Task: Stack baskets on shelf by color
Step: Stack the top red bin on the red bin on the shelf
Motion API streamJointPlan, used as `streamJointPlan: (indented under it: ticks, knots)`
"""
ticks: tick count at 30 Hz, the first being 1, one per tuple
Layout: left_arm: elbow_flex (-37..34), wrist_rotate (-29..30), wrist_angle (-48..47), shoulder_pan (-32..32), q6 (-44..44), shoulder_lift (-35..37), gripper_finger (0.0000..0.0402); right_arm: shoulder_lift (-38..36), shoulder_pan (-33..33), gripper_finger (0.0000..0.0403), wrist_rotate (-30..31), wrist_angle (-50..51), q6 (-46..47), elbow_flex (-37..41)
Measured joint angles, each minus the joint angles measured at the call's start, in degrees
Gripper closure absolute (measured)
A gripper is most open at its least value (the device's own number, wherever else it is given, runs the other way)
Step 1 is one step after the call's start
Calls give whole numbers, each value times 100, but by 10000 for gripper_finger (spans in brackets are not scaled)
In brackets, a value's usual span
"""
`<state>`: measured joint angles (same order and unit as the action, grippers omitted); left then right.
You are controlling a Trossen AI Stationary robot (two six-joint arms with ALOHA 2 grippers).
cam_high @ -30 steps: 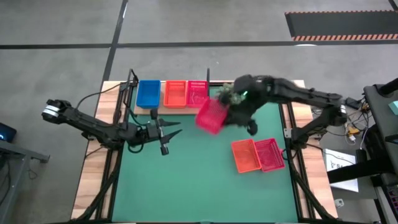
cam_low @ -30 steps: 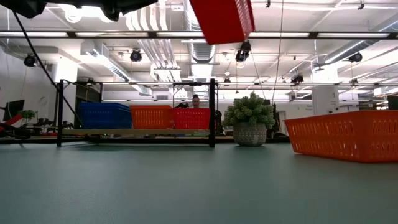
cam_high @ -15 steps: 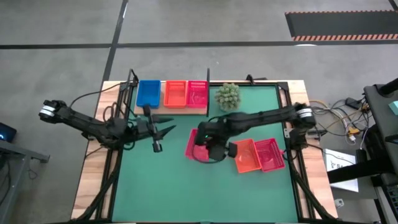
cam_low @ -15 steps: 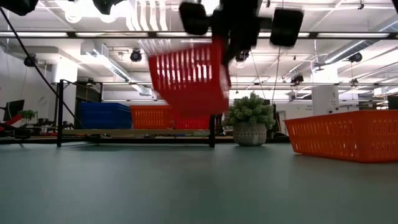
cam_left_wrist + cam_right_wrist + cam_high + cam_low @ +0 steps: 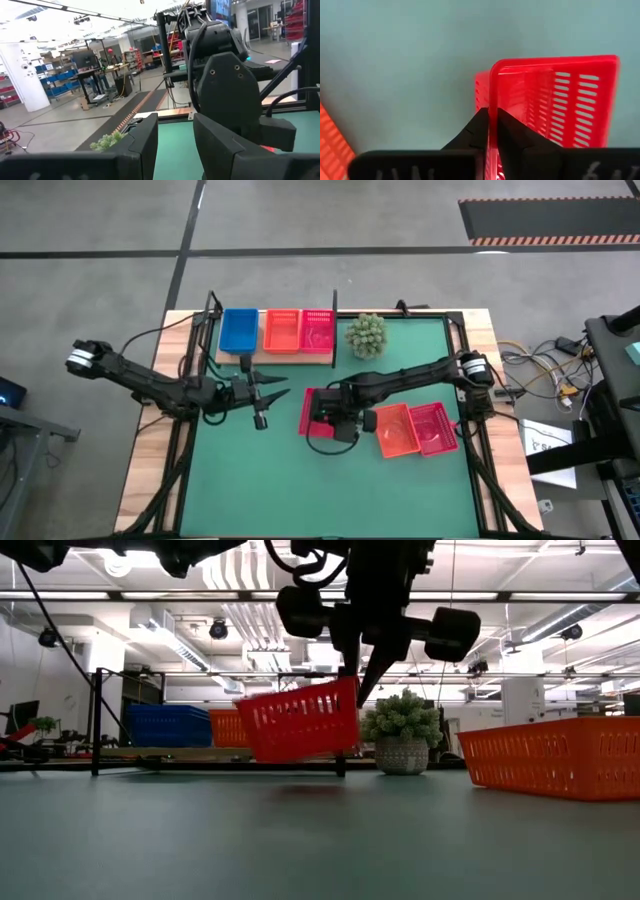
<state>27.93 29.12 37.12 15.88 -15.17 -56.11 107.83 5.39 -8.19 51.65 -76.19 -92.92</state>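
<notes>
The right end effector [image 5: 489, 131] is pinched on the rim of a red-pink basket [image 5: 318, 412], holding it tilted just above the counter's green mat [image 5: 300, 490]. The basket is empty. Near it lie an orange basket [image 5: 393, 430] and another red-pink one [image 5: 434, 427], touching. The shelf [image 5: 290, 356] holds blue, orange and red-pink baskets. The left end effector [image 5: 265, 397] hovers part-open, empty.

The slotted red plastic basket [image 5: 555, 100] looks glossy and smooth; the green table mat [image 5: 280, 480] is matt; the light wooden shelf board [image 5: 275, 357] shows a dull finish.
</notes>
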Motion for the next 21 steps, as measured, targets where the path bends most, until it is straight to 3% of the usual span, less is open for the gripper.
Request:
streamJointPlan:
  ticks: [7, 13, 21]
  knots:
    - [-3, 0, -10, 0, 136, -11, 292, 0, -17, 310, 293, 29, 180, 4]
    - [11, -33, -15, 0, 294, -52, 292, -276, -1, 264, 670, 339, 965, -33]
    - [59, -196, -17, 138, 856, -370, 292, -1297, 96, 276, 481, 971, 3178, 117]
